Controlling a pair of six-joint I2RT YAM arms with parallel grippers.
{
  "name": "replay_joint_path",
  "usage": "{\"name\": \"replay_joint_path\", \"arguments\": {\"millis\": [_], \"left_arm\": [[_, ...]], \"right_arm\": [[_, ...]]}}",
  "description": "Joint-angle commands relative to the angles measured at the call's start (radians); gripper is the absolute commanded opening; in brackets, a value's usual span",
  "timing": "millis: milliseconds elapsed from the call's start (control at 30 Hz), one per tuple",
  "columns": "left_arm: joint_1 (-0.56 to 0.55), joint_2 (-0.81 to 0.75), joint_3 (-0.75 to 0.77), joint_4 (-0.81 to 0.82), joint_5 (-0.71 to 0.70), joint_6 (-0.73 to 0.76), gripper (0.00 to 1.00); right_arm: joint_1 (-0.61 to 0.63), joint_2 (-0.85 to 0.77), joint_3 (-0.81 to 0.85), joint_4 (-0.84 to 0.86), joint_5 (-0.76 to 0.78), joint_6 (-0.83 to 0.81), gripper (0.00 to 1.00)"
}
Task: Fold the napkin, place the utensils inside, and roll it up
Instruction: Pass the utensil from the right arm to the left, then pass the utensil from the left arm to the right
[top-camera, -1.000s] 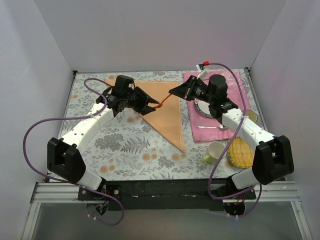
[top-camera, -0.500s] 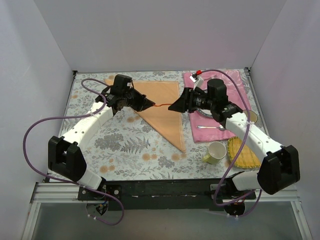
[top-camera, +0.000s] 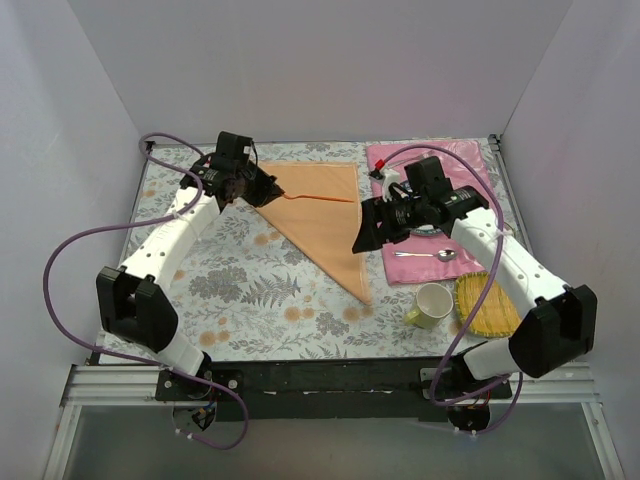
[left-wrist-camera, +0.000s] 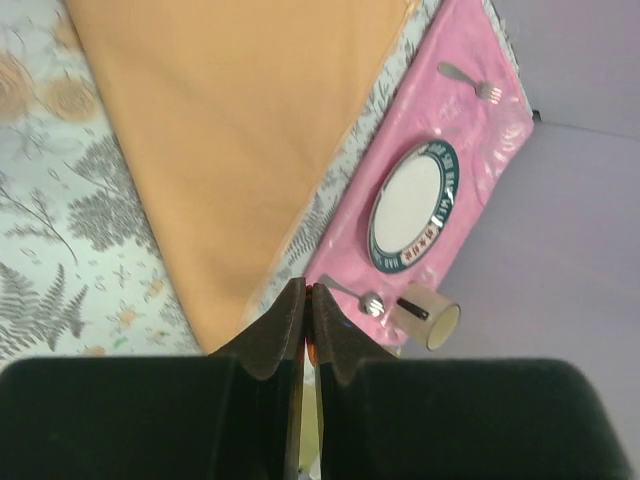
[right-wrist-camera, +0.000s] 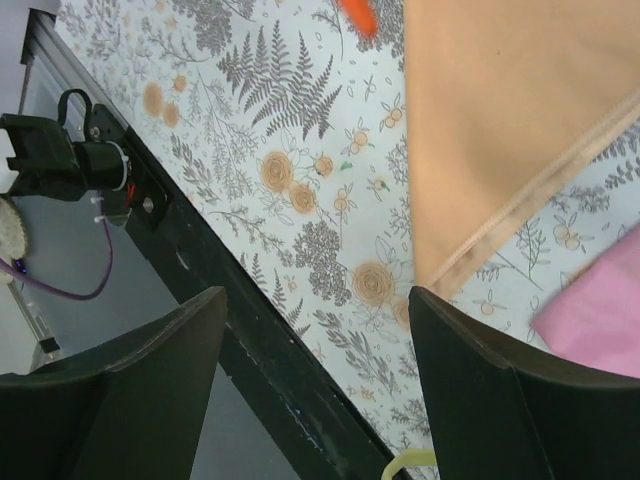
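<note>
A peach-orange napkin (top-camera: 325, 215) lies folded into a triangle on the floral-covered table (top-camera: 250, 290). One straight edge runs along the far side, and the cloth narrows to a point on the near side. That point is just beside the near left corner of the pink placemat (top-camera: 470, 160). The cloth is smooth, flat and faintly shiny. From the right wrist camera, the napkin (right-wrist-camera: 510, 110) shows a doubled, hemmed edge where two layers meet. A thin orange stick crosses over its upper part, running from the left gripper (top-camera: 268, 190) toward the right-hand corner.

The left gripper sits at the napkin's far left corner. In its own camera, the left gripper (left-wrist-camera: 306, 285) has its jaws pressed together, with the orange stick caught between them. The napkin (left-wrist-camera: 240, 130) spreads out beyond it.

The right gripper (top-camera: 368, 228) hovers over the strip of table between the napkin and the placemat. In the right wrist view, the right gripper (right-wrist-camera: 317, 295) has its jaws spread wide with nothing between them.

The silver spoon (top-camera: 425, 255) lies on the placemat, on the near side of the plate (left-wrist-camera: 412, 205). The fork (left-wrist-camera: 470, 82) rests on the placemat beyond the plate. A pale green cup (top-camera: 432, 303) and a yellow woven mat (top-camera: 485, 305) sit side by side near the table's near right corner.
</note>
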Motion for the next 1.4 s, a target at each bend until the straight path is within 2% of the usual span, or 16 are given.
{"name": "replay_joint_path", "arguments": {"millis": [0,133,267,333,367,400,567,833,1167,1267,1300,1367], "left_arm": [[0.030,-0.082,0.042,0.047,-0.167,0.174,0.00],[0.058,-0.084,0.053,0.002,-0.218,0.190,0.00],[0.068,-0.091,0.022,0.056,-0.173,0.246,0.00],[0.059,-0.087,0.020,0.080,-0.089,0.328,0.00],[0.055,-0.085,0.020,0.083,-0.054,0.351,0.00],[0.047,-0.084,0.026,0.068,-0.050,0.396,0.00],[0.029,-0.129,-0.036,0.124,0.023,0.501,0.00],[0.026,-0.151,-0.090,0.192,0.062,0.642,0.00],[0.026,-0.148,-0.110,0.209,0.083,0.655,0.00],[0.026,-0.139,-0.102,0.204,0.086,0.652,0.00],[0.026,-0.137,-0.101,0.204,0.085,0.655,0.00],[0.026,-0.134,-0.098,0.195,0.075,0.659,0.00]], "right_arm": [[0.000,-0.105,-0.039,-0.087,0.039,-0.024,0.82],[-0.002,-0.095,0.041,-0.161,0.056,-0.014,0.82],[0.000,-0.102,0.041,-0.058,0.016,0.019,0.84],[0.005,-0.036,0.120,-0.003,-0.015,0.023,0.82],[0.012,0.049,0.165,-0.003,-0.018,0.017,0.81],[0.029,0.093,0.279,-0.024,-0.012,0.008,0.77],[0.080,0.364,0.558,-0.148,0.025,-0.069,0.71],[0.139,0.432,0.558,-0.078,-0.105,-0.060,0.61],[0.192,0.507,0.601,-0.056,-0.078,-0.040,0.49],[0.204,0.527,0.608,-0.040,-0.066,-0.038,0.40],[0.207,0.532,0.610,-0.029,-0.059,-0.035,0.32],[0.215,0.546,0.625,-0.032,-0.052,-0.034,0.23]]}}
